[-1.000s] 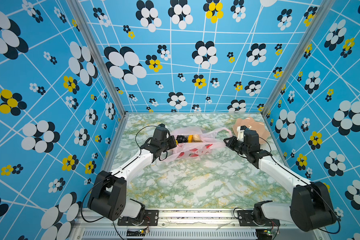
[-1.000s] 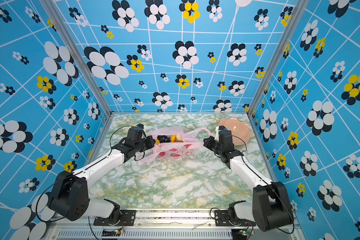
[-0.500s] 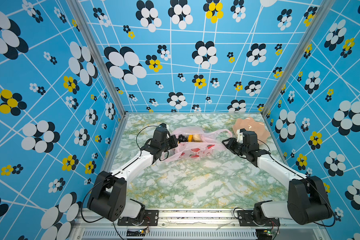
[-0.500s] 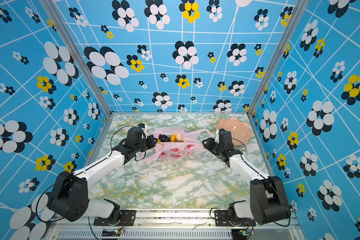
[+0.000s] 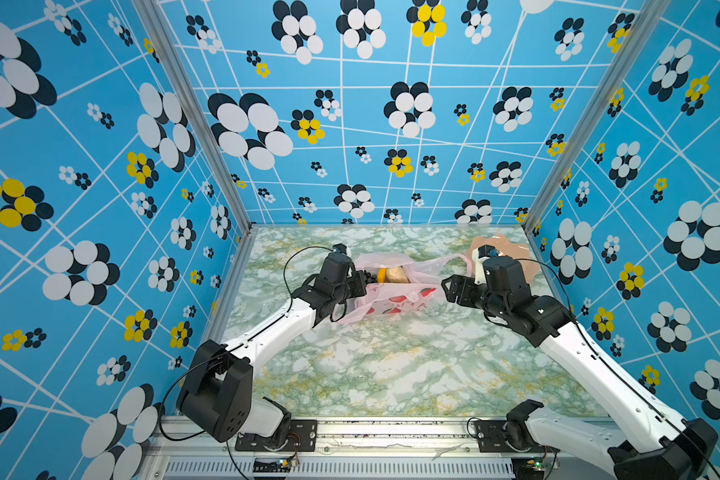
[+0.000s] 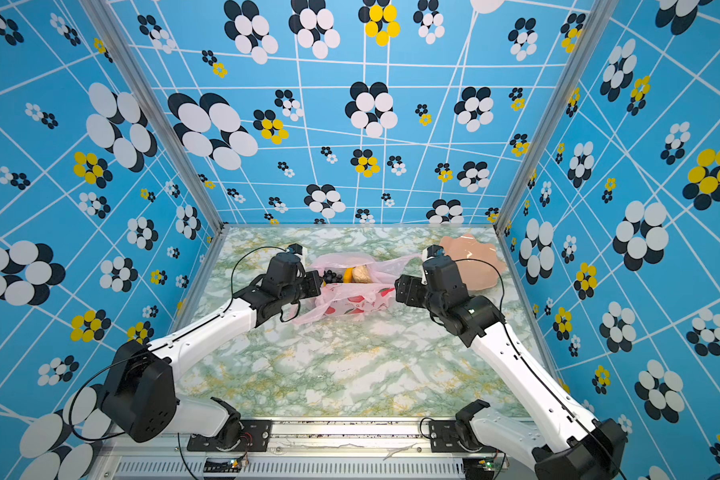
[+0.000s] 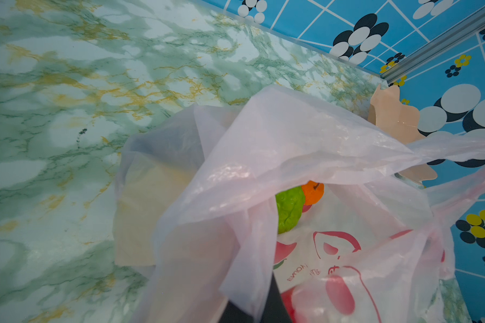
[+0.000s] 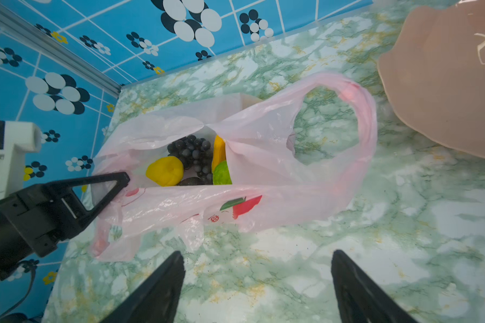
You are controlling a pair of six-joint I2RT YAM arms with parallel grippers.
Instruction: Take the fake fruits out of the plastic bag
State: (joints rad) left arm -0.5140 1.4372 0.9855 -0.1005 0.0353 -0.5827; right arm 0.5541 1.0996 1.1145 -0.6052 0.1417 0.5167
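The pink plastic bag (image 5: 391, 300) (image 6: 350, 302) lies at the middle back of the table, mouth open. My left gripper (image 5: 360, 286) (image 6: 317, 286) is shut on the bag's left rim; in the right wrist view its fingers (image 8: 115, 180) pinch the film. Inside the bag (image 8: 263, 173) show fake fruits: a black grape bunch (image 8: 192, 153), a yellow fruit (image 8: 165, 170), a green one (image 8: 221, 173) and a yellow banana (image 8: 219, 149). The left wrist view shows a green fruit (image 7: 289, 209) and a small orange one (image 7: 312, 193). My right gripper (image 5: 447, 291) (image 8: 256, 256) stands open and empty, right of the bag.
A peach-pink wavy-edged dish (image 5: 512, 253) (image 6: 474, 262) (image 8: 445, 84) sits in the back right corner, just behind my right gripper. The bag's right loop handle (image 8: 367, 134) stands loose above the marble table (image 5: 391, 365). Patterned blue walls close in three sides.
My right gripper has opened and let go of the bag's right handle, which now stands loose above the table. The left gripper keeps its hold on the bag.
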